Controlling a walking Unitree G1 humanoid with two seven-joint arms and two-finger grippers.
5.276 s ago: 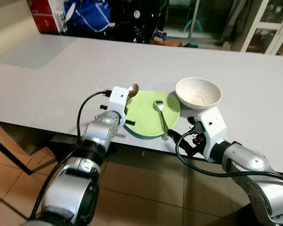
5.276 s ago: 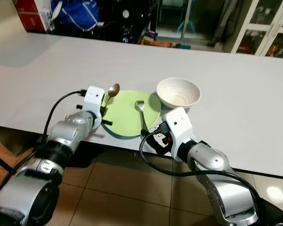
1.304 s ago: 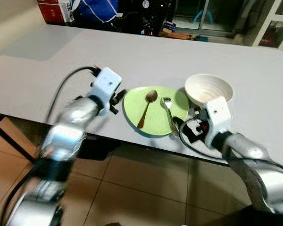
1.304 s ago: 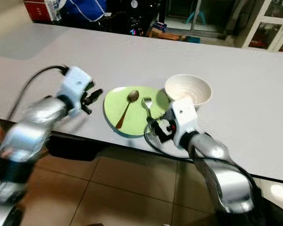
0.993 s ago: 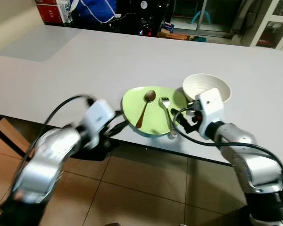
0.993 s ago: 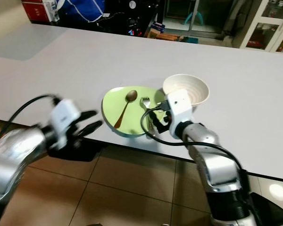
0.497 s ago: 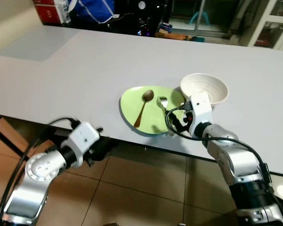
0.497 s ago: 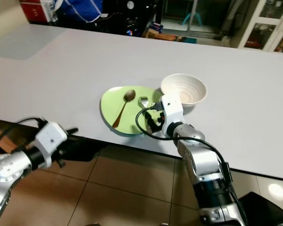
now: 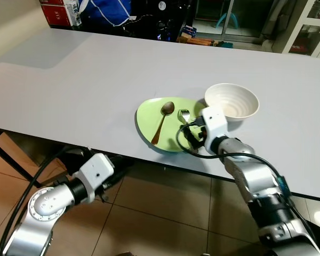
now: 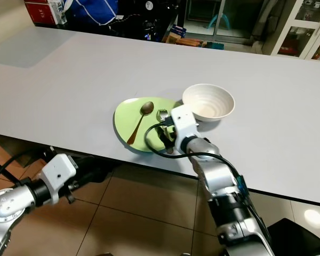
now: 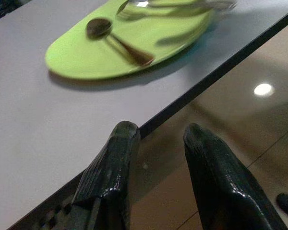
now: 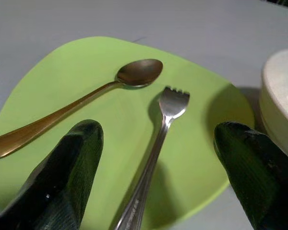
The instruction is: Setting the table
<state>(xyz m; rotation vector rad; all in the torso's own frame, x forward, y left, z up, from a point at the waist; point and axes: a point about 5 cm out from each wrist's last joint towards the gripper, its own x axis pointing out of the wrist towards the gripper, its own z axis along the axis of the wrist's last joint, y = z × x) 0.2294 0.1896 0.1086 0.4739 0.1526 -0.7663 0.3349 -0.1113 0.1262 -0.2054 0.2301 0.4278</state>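
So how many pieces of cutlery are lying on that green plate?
2. A bronze-coloured metal spoon lies on the left part of the light green plate, and a silver metal fork lies beside it on the right, between the right gripper's open fingers.

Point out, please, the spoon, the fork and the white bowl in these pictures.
spoon (image 12: 138, 72), right wrist view, on its bowl.
fork (image 12: 173, 102), right wrist view, on its head below the tines.
white bowl (image 9: 232, 101), left eye view, on its inside.

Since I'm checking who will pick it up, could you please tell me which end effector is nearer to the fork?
The right end effector is nearer: its open fingers straddle the fork on the green plate. The left end effector hangs below the table edge.
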